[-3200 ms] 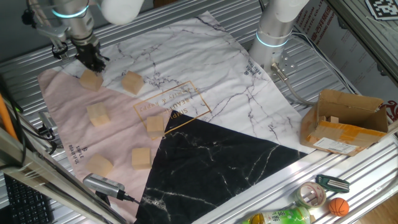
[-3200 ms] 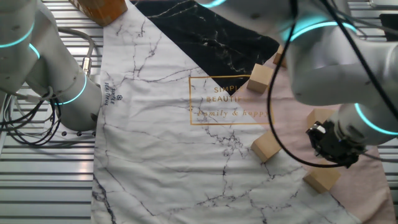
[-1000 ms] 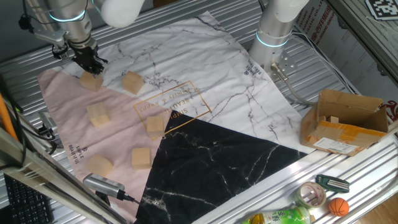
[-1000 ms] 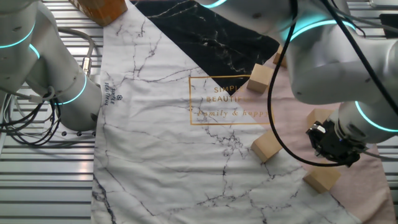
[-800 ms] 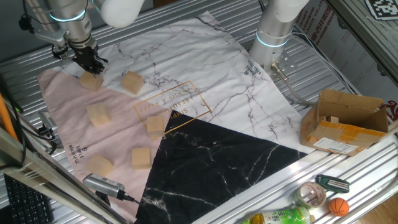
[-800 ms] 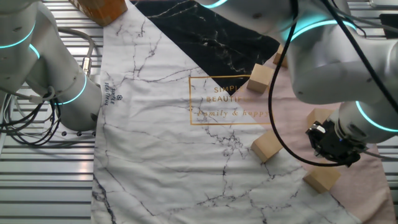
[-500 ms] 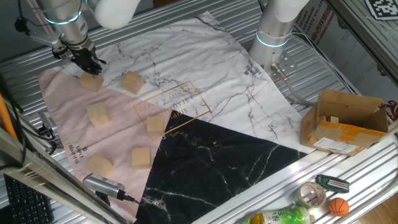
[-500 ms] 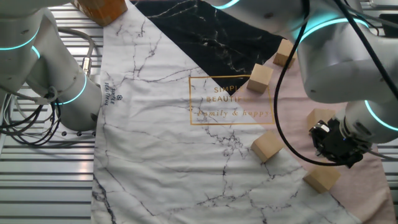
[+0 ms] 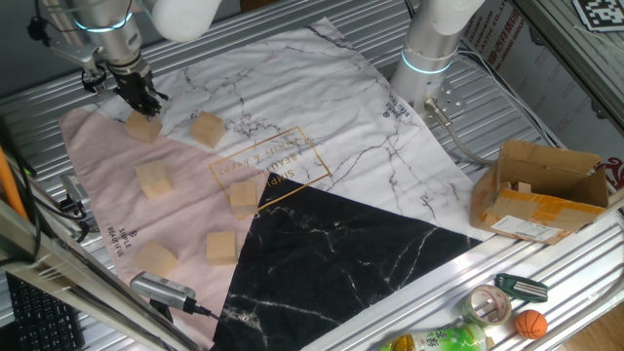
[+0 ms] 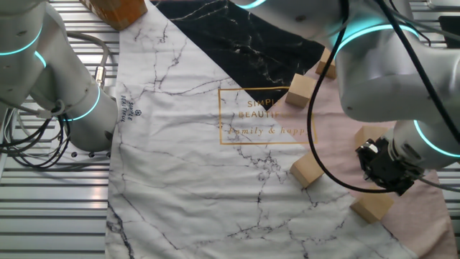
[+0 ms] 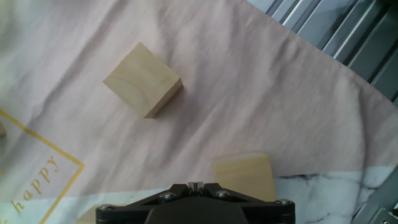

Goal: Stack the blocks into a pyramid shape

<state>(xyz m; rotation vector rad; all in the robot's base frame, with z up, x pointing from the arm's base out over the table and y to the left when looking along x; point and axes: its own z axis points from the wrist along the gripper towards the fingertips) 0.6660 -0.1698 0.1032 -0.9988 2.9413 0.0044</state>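
Note:
Six tan wooden blocks lie apart on the cloth: one (image 9: pixel 143 127) at the far left, and others (image 9: pixel 207 129), (image 9: pixel 153 179), (image 9: pixel 243 197), (image 9: pixel 221 248), (image 9: pixel 156 259). None is stacked. My gripper (image 9: pixel 143 100) hangs just above the far-left block, which also shows in the other fixed view (image 10: pixel 372 207). In the hand view my gripper (image 11: pixel 196 185) has its fingertips pressed together and holds nothing. That block (image 11: pixel 244 175) sits just right of the fingertips, and another block (image 11: pixel 143 79) lies further ahead.
A marble-print cloth (image 9: pixel 322 117) with pink and black parts covers the table. A second arm's base (image 9: pixel 429 54) stands at the back. A brown cardboard box (image 9: pixel 541 190) sits at the right. A tape roll (image 9: pixel 487 304), a small ball (image 9: pixel 529 324) and a bottle lie at the front edge.
My gripper has shifted only slightly, a little left and back again, above the far-left block. The blocks have not moved.

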